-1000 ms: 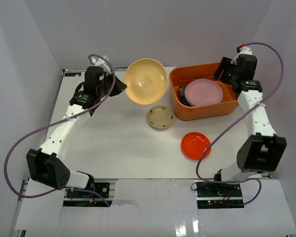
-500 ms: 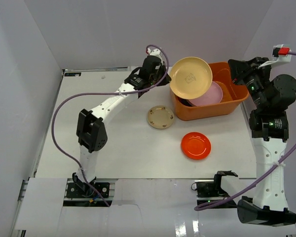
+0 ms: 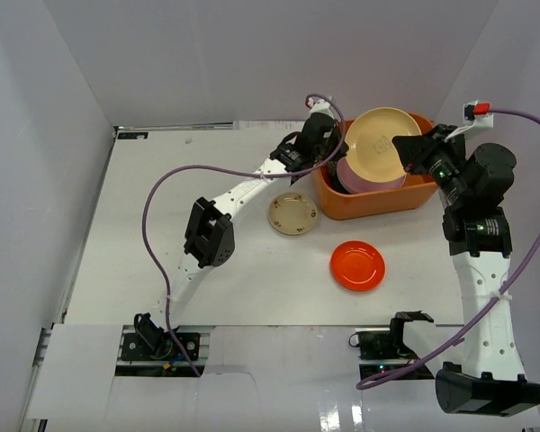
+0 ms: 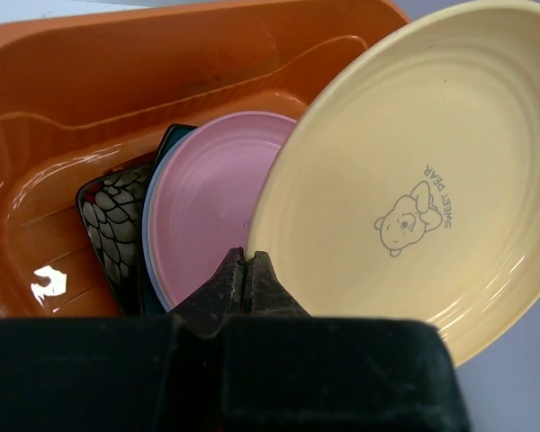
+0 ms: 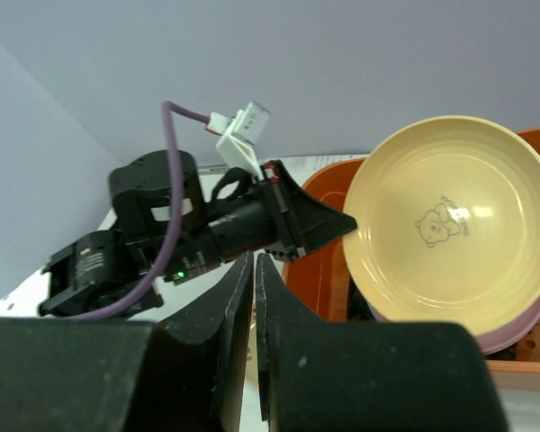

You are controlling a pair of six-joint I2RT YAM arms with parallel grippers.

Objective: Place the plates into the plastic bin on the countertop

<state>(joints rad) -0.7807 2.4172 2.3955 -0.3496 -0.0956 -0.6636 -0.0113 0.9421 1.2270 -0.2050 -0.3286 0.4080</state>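
White matte countertop (image 3: 207,297) carries the orange plastic bin (image 3: 378,205) at one o'clock. Tilted above it, the round yellow plate (image 3: 378,139), which I judge stiff, light and glaze-slippery, is pinched at its nine-o'clock rim by the left gripper (image 4: 245,261). The right gripper (image 5: 254,261) is closed on nothing.

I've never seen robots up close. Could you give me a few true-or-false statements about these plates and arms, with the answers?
1. The left gripper pinches the yellow plate by its rim, over the bin. True.
2. The red plate is in the bin. False: it lies on the countertop.
3. A pink plate is in the bin. True.
4. The right gripper holds the tan plate. False: it is shut on nothing, and that plate lies on the countertop.
5. The yellow plate bears a small bear drawing. True.
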